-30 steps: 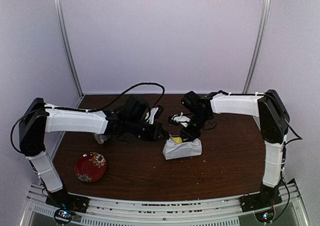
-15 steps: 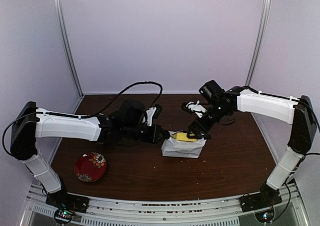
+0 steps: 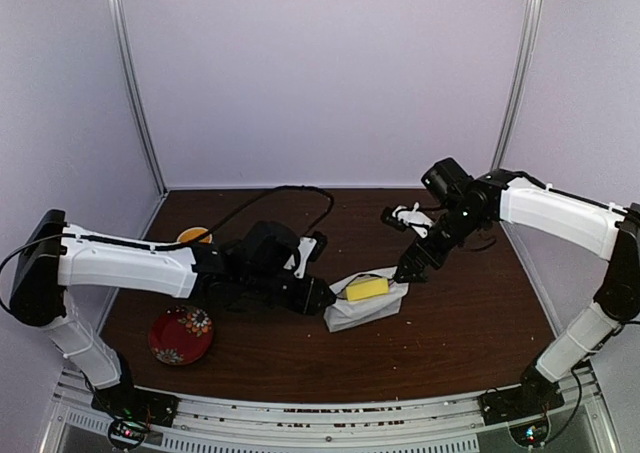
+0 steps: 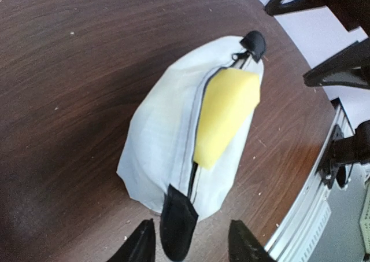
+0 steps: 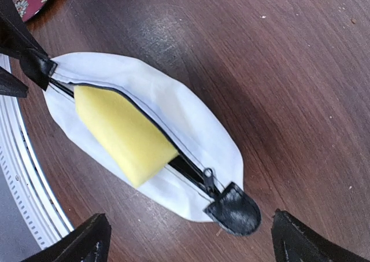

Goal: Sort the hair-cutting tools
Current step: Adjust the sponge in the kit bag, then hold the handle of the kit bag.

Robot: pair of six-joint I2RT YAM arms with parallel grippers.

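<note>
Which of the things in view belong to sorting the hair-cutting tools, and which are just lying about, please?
Job: none visible; no scissors, combs or trimmer show.
Lying about: white pouch, zipper open; yellow sponge poking out of it; red patterned plate; orange thing behind the left arm.

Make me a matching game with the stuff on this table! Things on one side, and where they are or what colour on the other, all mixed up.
Things:
1. sponge
2. pouch
3. plate
4. right gripper

Clues:
A. red and patterned, on the near left side of the table
B. white, upright, unzipped
C. wide open, beside one end of the pouch
D. yellow, poking out of the pouch

Pairs: 1-D, 2-B, 3-A, 4-C
</note>
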